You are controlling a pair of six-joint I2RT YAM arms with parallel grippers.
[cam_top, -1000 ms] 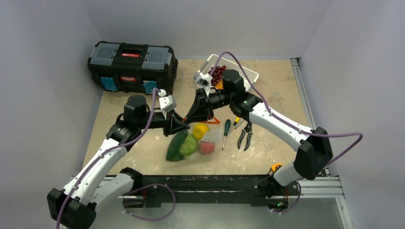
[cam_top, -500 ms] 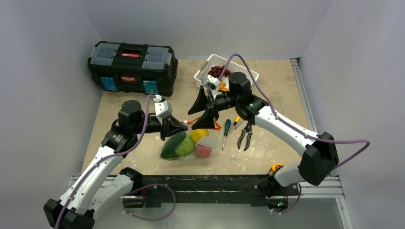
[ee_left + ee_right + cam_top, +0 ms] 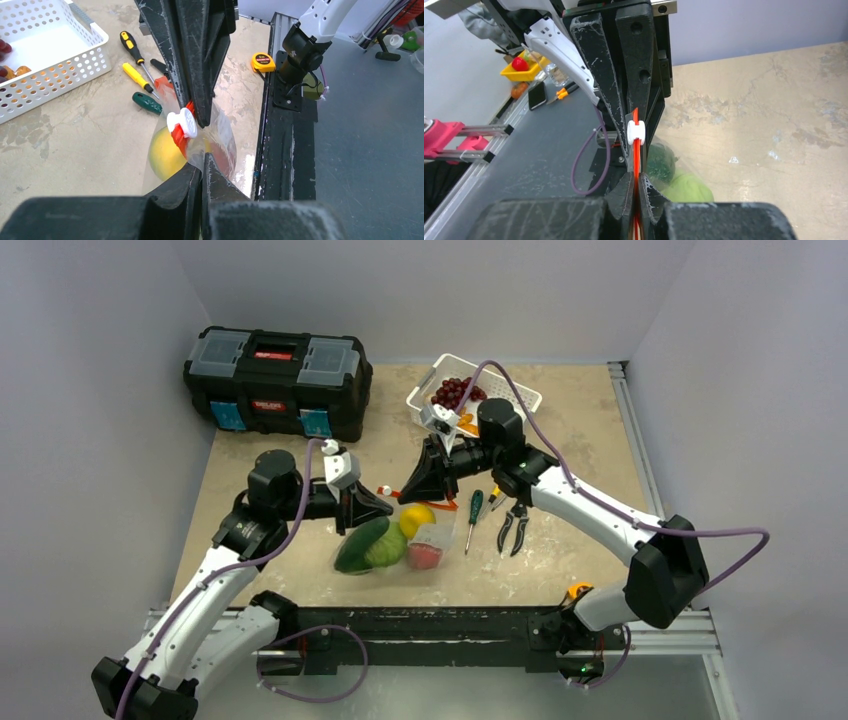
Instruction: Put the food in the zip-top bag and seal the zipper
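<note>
The zip-top bag (image 3: 425, 540) hangs over the table's middle, holding the food: a dark cucumber (image 3: 357, 545), a light-green cabbage (image 3: 390, 545), a yellow citrus (image 3: 418, 517) and a pink peach (image 3: 427, 556). My left gripper (image 3: 202, 170) is shut on the clear plastic at the bag's mouth corner, just below the white slider (image 3: 182, 123) on the orange-red zipper (image 3: 178, 137). Facing it, my right gripper (image 3: 638, 180) is shut on the zipper strip (image 3: 637, 155), with the slider (image 3: 636, 132) a short way beyond its tips. The two grippers nearly meet (image 3: 395, 498).
A black toolbox (image 3: 277, 380) stands at the back left. A white slotted basket (image 3: 510, 400) with red grapes sits at the back. Screwdrivers (image 3: 473, 515) and pliers (image 3: 514, 525) lie right of the bag. A yellow tape measure (image 3: 262, 61) rests by the right arm's base.
The left gripper closed on the bag and pulled it slightly left. The right gripper opened wide, then shut again on the zipper, lower and closer to the left gripper.
</note>
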